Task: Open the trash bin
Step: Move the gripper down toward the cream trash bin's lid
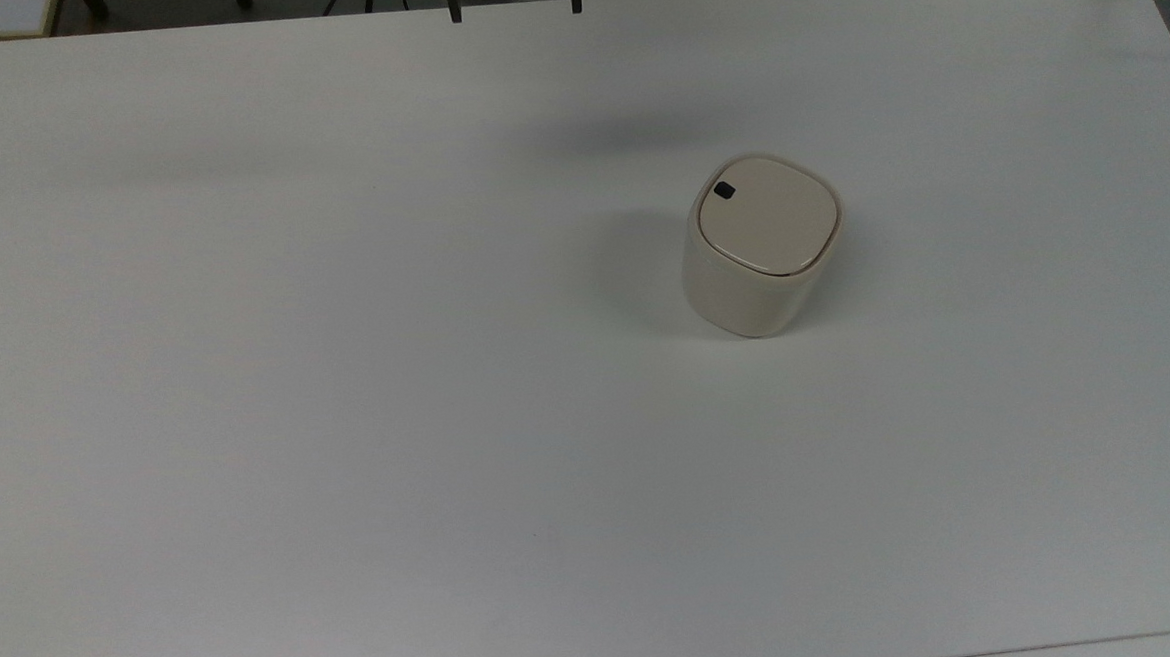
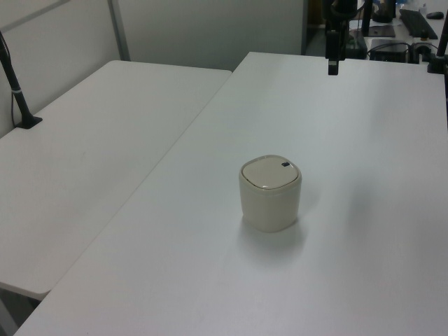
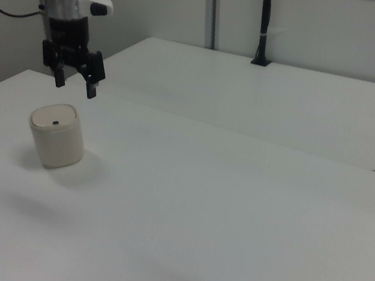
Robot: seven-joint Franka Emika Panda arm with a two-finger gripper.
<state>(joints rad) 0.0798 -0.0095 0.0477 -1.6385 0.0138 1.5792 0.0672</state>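
Trash bin (image 1: 761, 249) stands upright on the white table (image 1: 350, 431), toward the top view's right, lid (image 1: 767, 217) shut flat, black button (image 1: 725, 190) at one lid corner. Gripper (image 3: 76, 85) hangs in the air, well apart from the bin, fingers (image 3: 91, 88) spread wide, holding nothing. A second white table (image 2: 84, 140) adjoins; a black post (image 3: 264, 25) is clamped to it.

Trash bin (image 1: 761, 249) stands upright on the surface (image 1: 350, 431), toward the top view's right of middle, end effector (image 3: 76, 85) above far edge.
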